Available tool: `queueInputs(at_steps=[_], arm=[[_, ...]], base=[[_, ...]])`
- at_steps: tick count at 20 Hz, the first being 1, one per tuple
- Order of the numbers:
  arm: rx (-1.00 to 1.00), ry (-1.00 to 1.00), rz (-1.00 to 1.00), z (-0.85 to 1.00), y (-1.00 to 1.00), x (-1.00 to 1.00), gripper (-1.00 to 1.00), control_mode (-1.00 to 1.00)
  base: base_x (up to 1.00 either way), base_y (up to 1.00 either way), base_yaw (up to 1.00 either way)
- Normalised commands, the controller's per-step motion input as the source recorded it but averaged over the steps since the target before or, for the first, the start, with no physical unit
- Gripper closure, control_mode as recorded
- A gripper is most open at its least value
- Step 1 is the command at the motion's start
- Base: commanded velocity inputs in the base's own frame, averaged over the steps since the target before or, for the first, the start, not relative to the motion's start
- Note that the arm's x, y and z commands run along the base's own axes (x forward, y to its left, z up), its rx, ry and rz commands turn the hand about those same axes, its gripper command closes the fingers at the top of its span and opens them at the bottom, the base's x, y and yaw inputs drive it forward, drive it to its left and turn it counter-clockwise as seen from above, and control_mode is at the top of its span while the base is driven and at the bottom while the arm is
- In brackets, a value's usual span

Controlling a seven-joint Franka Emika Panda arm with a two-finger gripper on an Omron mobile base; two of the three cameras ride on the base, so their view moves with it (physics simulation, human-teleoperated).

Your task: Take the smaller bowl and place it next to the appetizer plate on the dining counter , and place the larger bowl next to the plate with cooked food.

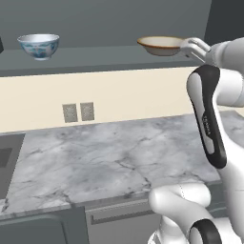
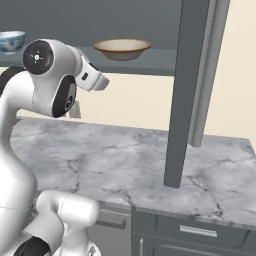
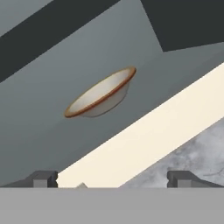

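Spread end effector (image 3: 111, 177) faces the shallow, orange-rimmed cream larger bowl (image 3: 101, 93), apart.

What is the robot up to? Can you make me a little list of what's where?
larger bowl: on the grey shelf, upright, not held
smaller bowl: same shelf, further left
gripper: open, pointed at the larger bowl, not touching it
marble counter: below the shelf
wall outlets: two, on the cream wall
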Motion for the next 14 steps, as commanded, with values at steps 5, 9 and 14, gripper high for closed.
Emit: queueInputs(at_steps=[5, 9, 14], arm=[[-0.03, 0.14, 0.0, 0.22, 0.0, 0.4, -1.0, -1.0], [-0.05, 0.01, 0.0, 0.12, 0.0, 0.37, -1.0, -1.0], [0.0, 0.02, -0.03, -0.02, 0.0, 0.5, -1.0, -1.0]], base=[[0.0, 0.0, 0.0], [0.0, 0.0, 0.0], [0.0, 0.0, 0.0]])
